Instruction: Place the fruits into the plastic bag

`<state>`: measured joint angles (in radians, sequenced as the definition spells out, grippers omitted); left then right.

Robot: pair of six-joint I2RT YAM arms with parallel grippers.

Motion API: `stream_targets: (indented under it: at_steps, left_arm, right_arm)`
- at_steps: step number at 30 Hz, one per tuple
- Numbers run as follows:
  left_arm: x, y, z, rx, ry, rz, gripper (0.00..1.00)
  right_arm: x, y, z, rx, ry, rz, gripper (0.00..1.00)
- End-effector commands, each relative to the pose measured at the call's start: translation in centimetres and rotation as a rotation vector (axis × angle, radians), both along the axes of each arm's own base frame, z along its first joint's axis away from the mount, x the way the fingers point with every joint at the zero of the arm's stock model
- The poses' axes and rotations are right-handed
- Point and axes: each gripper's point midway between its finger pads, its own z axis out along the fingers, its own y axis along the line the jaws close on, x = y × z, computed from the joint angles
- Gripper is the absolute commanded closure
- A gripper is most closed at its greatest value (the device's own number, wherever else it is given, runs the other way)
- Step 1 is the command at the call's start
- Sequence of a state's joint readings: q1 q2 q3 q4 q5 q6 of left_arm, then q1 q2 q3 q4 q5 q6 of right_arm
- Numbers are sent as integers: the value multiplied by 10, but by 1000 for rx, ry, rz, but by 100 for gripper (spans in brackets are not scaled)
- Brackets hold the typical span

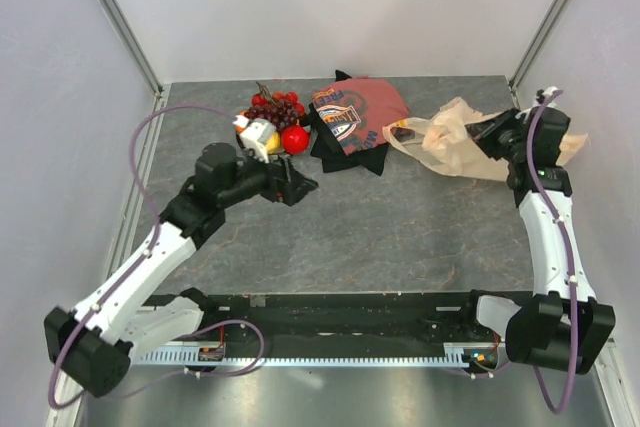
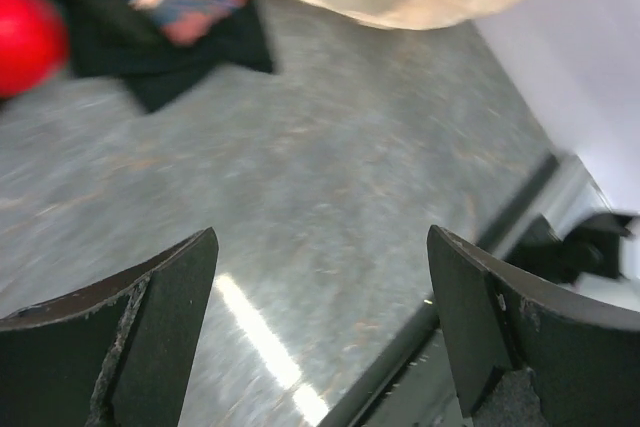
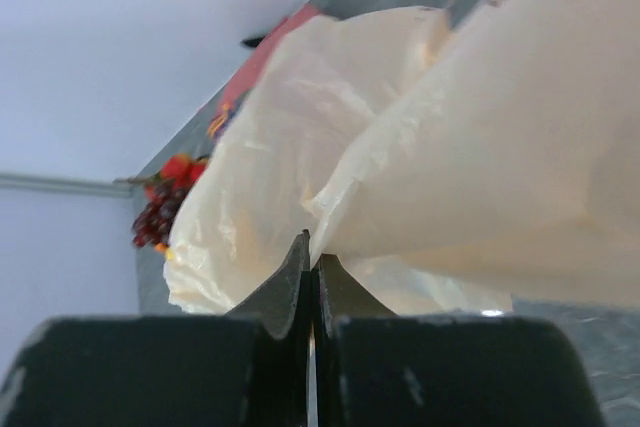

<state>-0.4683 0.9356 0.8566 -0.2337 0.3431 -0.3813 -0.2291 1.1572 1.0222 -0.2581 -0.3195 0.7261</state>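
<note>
Pinching an edge of the crinkly cream-white plastic bag [image 3: 420, 147], our right gripper [image 3: 310, 247] stands clenched at the far right of the grey stone-patterned table [image 1: 380, 237]. Its two black fingers are pressed together, with the film seemingly caught at their tips. We judge the step in hand to be securing the bag, which hangs crumpled from that gripper beside the red-and-black printed folded cloth [image 1: 355, 117]. We can see no fruit inside it.

Our left gripper [image 1: 295, 185] hovers with jaws released and wide, holding nothing, just short of the fruit pile at the far centre-left. That pile shows a shiny red apple [image 1: 294, 139], a bunch of dark purple grapes [image 1: 272, 110] and small red berries [image 1: 262, 99].

Next, we reckon, the right arm must hold up the pinched edge to open a mouth, while the left arm drops onto the apple, the nearest fruit.
</note>
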Motion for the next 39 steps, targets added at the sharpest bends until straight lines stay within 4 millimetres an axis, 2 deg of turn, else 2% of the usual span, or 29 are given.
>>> stream_targets:
  at_steps: [1, 2, 6, 9, 13, 14, 15, 18, 19, 20, 25, 31, 35, 39]
  left_arm:
    - [-4, -70, 38, -133, -69, -200, 8]
    - [-2, -82, 54, -172, -102, -230, 8]
    - [-1, -116, 65, -220, -127, -313, 8]
    - [1, -137, 58, -211, -129, -373, 8]
    - [4, -157, 46, -200, -114, -436, 7]
    - [5, -162, 49, -202, -124, -447, 7]
    - [9, -166, 42, -191, -114, -448, 8]
    - [18, -176, 40, -168, -140, -442, 8]
    - [21, -183, 30, -156, -122, -450, 8]
    - [21, -188, 33, -161, -129, -468, 8]
    - [27, -206, 4, -112, -89, -490, 9]
    - [31, -213, -8, -85, -75, -493, 12]
    - [35, -219, -24, -76, -42, -492, 14]
    - [39, -226, -30, -77, -27, -480, 21]
  right_arm:
    - [-13, 40, -7, 90, 64, 79, 100]
    - [-17, 51, -8, 101, 73, 108, 100]
    - [-37, 79, -13, 140, 125, 207, 100]
    - [-52, 101, -22, 184, 185, 305, 100]
    - [-65, 116, -30, 217, 229, 371, 100]
    - [-67, 117, -31, 215, 233, 381, 100]
    - [-70, 118, -32, 220, 244, 387, 100]
    - [-76, 121, -32, 227, 257, 406, 100]
    - [-77, 122, -32, 231, 260, 412, 100]
    - [-79, 123, -33, 234, 260, 416, 100]
    - [-82, 125, -29, 248, 255, 422, 100]
    - [-87, 127, -31, 259, 263, 435, 100]
    - [-88, 127, -34, 259, 271, 435, 100]
    - [-88, 126, -37, 260, 279, 428, 100]
